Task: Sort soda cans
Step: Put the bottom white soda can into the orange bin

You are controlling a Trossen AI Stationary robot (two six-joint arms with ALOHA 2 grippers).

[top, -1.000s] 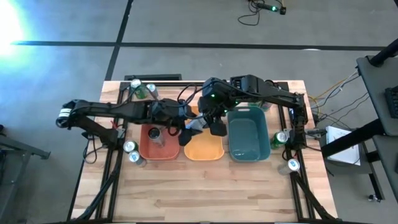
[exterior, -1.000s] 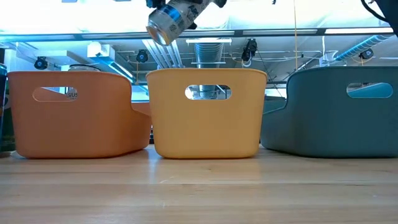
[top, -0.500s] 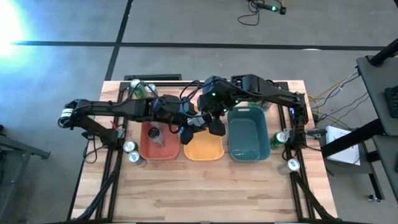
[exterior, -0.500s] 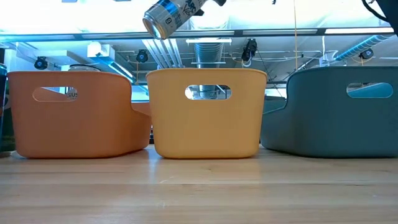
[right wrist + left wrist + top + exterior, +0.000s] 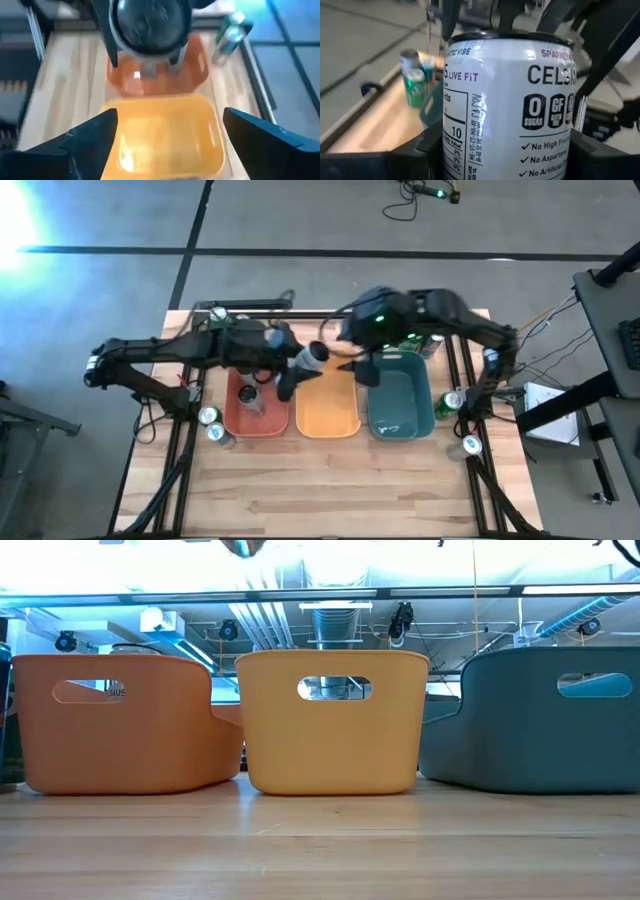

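Note:
A white soda can point(image 5: 312, 356) hangs high over the gap between the red bin point(image 5: 236, 423) and the yellow bin point(image 5: 328, 420), with my left gripper point(image 5: 292, 370) shut on it. It fills the left wrist view point(image 5: 510, 100). My right gripper point(image 5: 366, 367) stands open a little to the can's right, over the far part of the yellow bin, holding nothing; its wrist view faces the can's dark end point(image 5: 150, 22). Two soda cans stand in the red bin. Other soda cans stand on the table at the far left point(image 5: 222, 319), near left point(image 5: 209, 417) and right point(image 5: 450, 401). My left gripper pinches the can's round side wall point(image 5: 451, 142) between its two fingers, one on each side of the body. The fingers come from the table's left. The can is lifted clear of bins and table and lies roughly level, one end point(image 5: 150, 22) toward my right gripper.
The three bins stand side by side across the table's middle: red point(image 5: 120, 730), yellow point(image 5: 330, 740), teal point(image 5: 540, 730). More cans stand near the right edge point(image 5: 469, 445) and behind the teal bin point(image 5: 430, 342). Bare wood lies toward the near edge.
My left gripper has risen with the white can toward the far edge; only the can's end still shows at the top of the low view. My right gripper, close beside the can before, is still just to its right.

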